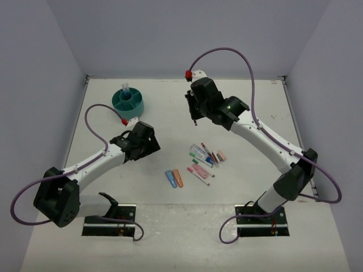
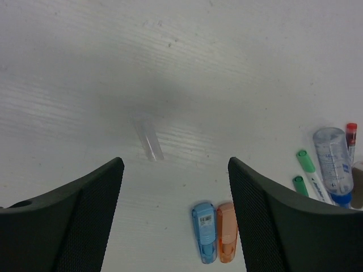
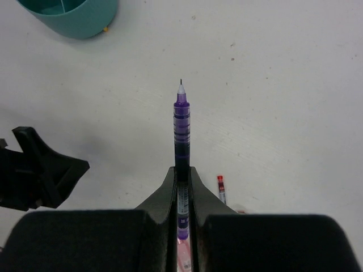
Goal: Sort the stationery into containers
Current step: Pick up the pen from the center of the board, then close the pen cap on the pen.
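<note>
Currently, the teal tub (image 1: 128, 102) is sitting toward the far left of the table (image 1: 159, 90), with something pale standing in one compartment. Just in front of it, the left gripper (image 2: 176, 164) is hovering with its fingers spread wide and nothing between them. It is probably readying for the small clear piece on the table, while the blue piece (image 2: 205, 232) and orange piece (image 2: 227, 231) are lying side by side and touching. Farther right, the right gripper (image 3: 182, 173) is pinching a purple pen (image 3: 181, 124) lengthwise, tip pointing toward the back of the table — apparently so the pen can go in nose-first. The loose stationery pile (image 1: 205, 158) is lying well apart from the tub, awaiting sorting.
</note>
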{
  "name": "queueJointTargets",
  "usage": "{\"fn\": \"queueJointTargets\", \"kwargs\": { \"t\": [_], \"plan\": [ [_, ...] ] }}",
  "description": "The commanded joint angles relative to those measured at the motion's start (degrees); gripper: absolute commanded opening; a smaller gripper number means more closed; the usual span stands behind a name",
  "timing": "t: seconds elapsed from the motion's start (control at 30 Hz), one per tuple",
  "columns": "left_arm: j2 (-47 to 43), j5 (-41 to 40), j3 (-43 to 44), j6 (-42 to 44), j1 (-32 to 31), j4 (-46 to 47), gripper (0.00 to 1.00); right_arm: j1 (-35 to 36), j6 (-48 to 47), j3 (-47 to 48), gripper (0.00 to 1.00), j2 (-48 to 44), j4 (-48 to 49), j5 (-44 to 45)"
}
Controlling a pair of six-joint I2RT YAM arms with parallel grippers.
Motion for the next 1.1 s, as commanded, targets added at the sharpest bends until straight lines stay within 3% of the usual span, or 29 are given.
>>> {"fn": "queueJointTargets", "kwargs": {
  "t": [0.0, 0.07, 0.13, 0.47, 0.73, 0.93, 1.07],
  "plan": [
    [3.7, -5.3, 0.5, -11.9, -0.9, 0.3, 0.75, 0.8, -1.9, -5.5, 0.00, 2.6, 1.3, -0.6],
    [6.1, -5.3, 1.7, -13.4, -0.9, -2.0, 0.72, 0.8, -1.7, -6.5, 0.00, 2.6, 1.8, -1.3],
    [9.3, -5.9, 4.0, -17.0, -0.9, -7.1, 0.46, 0.8, -1.5, -7.3, 0.00, 2.2, 3.1, -2.0],
    [21.9, -4.2, 8.7, -18.3, -1.0, -11.0, 0.44, 0.8, -2.2, -9.1, 0.00, 0.6, 3.7, -2.9],
    [24.0, -4.6, 8.7, -18.5, -1.1, -10.9, 0.36, 0.8, -2.4, -9.1, 0.00, 0.6, 3.7, -2.7],
    [24.7, -3.6, 8.2, -17.0, -1.0, -9.9, 0.16, 0.8, -2.8, -9.5, 0.00, 0.0, 4.1, -4.0],
    [20.6, -3.0, 6.6, -11.9, -1.0, -5.9, 0.00, 0.7, -4.0, -12.7, 0.00, -2.4, 8.8, -14.1]
  ]
}}
